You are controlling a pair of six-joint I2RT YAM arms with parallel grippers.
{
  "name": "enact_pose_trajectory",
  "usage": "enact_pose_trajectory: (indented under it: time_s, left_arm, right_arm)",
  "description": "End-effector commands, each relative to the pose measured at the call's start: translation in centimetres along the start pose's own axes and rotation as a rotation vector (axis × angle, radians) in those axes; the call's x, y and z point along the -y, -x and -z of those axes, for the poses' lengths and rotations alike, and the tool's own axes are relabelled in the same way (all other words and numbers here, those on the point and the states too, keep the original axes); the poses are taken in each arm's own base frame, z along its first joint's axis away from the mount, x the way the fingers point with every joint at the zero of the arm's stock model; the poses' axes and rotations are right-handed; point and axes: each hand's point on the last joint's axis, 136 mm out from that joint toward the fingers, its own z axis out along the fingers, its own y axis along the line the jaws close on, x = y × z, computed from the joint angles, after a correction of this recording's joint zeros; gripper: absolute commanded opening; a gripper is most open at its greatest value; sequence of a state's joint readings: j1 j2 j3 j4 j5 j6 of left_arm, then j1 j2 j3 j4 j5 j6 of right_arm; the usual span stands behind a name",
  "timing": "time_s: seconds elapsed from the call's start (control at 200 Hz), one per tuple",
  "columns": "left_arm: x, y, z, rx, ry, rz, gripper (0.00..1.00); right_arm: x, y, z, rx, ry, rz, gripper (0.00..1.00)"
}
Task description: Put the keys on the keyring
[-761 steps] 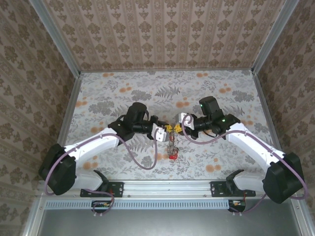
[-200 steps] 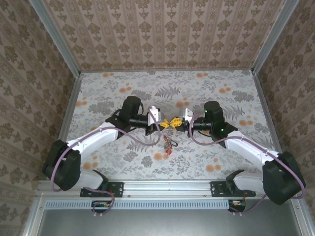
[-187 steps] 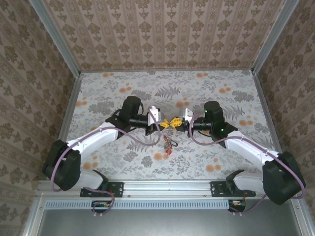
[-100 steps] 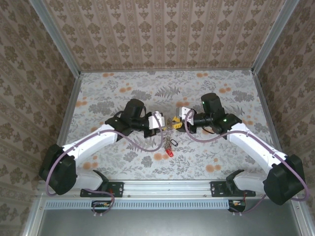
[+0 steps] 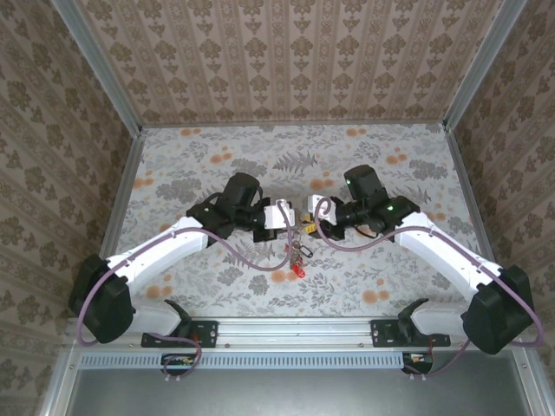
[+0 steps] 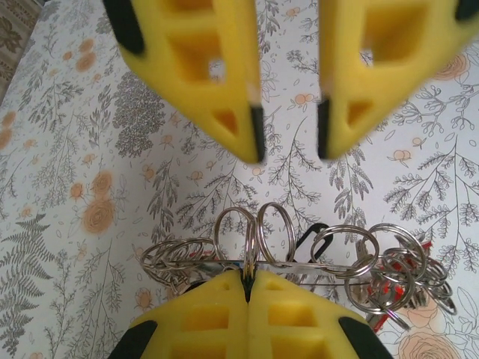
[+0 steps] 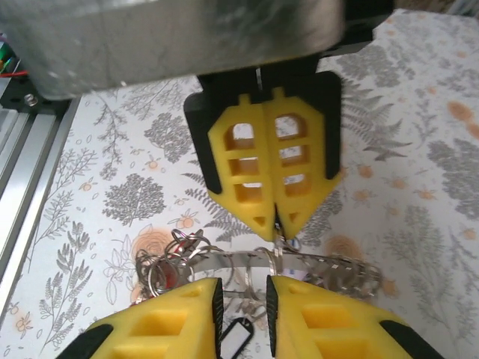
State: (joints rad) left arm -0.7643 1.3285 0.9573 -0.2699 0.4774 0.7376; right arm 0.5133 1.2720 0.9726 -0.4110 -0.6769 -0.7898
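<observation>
Grip tip: left gripper [image 6: 247, 275] clamps the keyring [image 6: 340, 262]; right gripper [image 6: 288, 146], parted just beside it, should close slowly and squarely.

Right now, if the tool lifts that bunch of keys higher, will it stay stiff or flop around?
Probably floppy: the bunch of keys hangs from loose linked silver rings, so it should dangle and swing. It may slip, since the left tool pinches only a thin ring edge. Being mostly metal, it's likely heavy for its size.
</observation>
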Motion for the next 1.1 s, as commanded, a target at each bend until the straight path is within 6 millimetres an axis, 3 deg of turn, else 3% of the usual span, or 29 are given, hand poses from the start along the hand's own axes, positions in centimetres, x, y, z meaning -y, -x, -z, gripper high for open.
enact_pose_trajectory:
  time_s: [0.0,0.26,0.44,0.89,1.095]
  left_arm:
    - [-0.9,2.6,1.2,0.060,0.022,-0.062,0.00]
    - [-0.2,3.0,1.8,0.096,0.023,-0.112,0.00]
    - [-0.4,3.6,2.2,0.120,0.037,-0.136,0.00]
    - [-0.4,3.9,2.1,0.142,0.041,-0.114,0.00]
    - [-0.4,3.9,1.9,0.139,0.033,-0.104,0.00]
  right_arm:
    - [0.6,-0.1,-0.6,-0.026,-0.031,0.022,0.24]
    - [2.1,-0.5,-0.4,-0.010,-0.142,0.076,0.20]
    - [0.6,-0.5,-1.0,0.005,-0.057,0.112,0.23]
    - [0.6,0.5,-1.4,0.041,-0.100,0.143,0.23]
    - [0.1,0.7,-1.7,0.057,-0.077,0.119,0.12]
